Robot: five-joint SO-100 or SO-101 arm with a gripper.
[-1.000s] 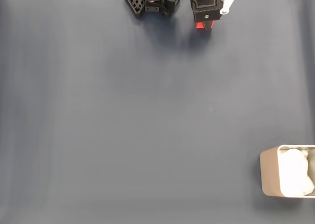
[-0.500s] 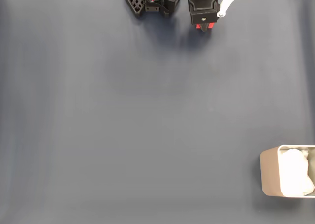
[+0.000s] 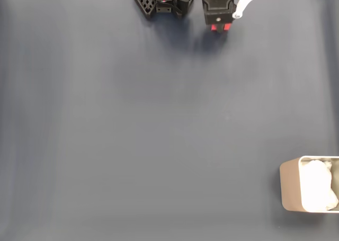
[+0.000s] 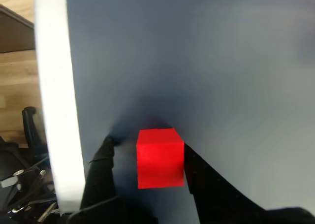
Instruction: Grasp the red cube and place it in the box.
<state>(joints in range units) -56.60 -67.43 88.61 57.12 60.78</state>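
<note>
Up at the far edge of the dark grey-blue counter, right by the arm's base, the small matte bright red cube is sitting between the black fingers of the gripper. One finger is looking pressed against the cube's right face, while the left one is standing a bit off with a dark gap, so I'm calling it partly closed around the cube and not clamped yet. The cube is probably light and rigid, likely plastic or wood, not fragile, and those flat matte sides should be giving decent grip, so squeezing two opposite faces near the middle seems the way to go. Count-wise I'm seeing one cube, one gripper, and one pale beige-silver metal box with white padding, well apart in the fixed view's lower right corner.
</note>
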